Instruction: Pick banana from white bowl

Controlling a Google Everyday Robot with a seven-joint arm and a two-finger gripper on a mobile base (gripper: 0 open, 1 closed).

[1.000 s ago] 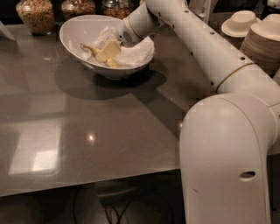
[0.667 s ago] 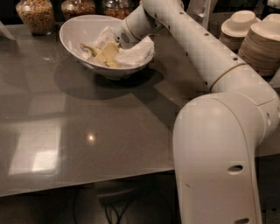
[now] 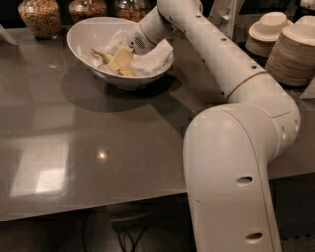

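The white bowl (image 3: 78, 30) stands at the back left of the grey table, lined with crumpled white paper (image 3: 153, 57). The banana (image 3: 100, 54) lies inside it; only its yellow left end with a brownish tip shows, and the rest is mostly hidden by a pale yellow block and the paper. My gripper (image 3: 123, 65) reaches down into the bowl from the right and sits to the right of the banana's visible end. I cannot tell whether it holds the banana.
Three glass jars (image 3: 42, 15) stand behind the bowl. Stacks of beige bowls and plates (image 3: 295, 49) fill the back right. My white arm (image 3: 231, 172) rises large at the front right and crosses the table (image 3: 98, 147) toward the bowl.
The arm's thick lower part has shifted a little to the left. The gripper has stayed in the bowl at the banana.
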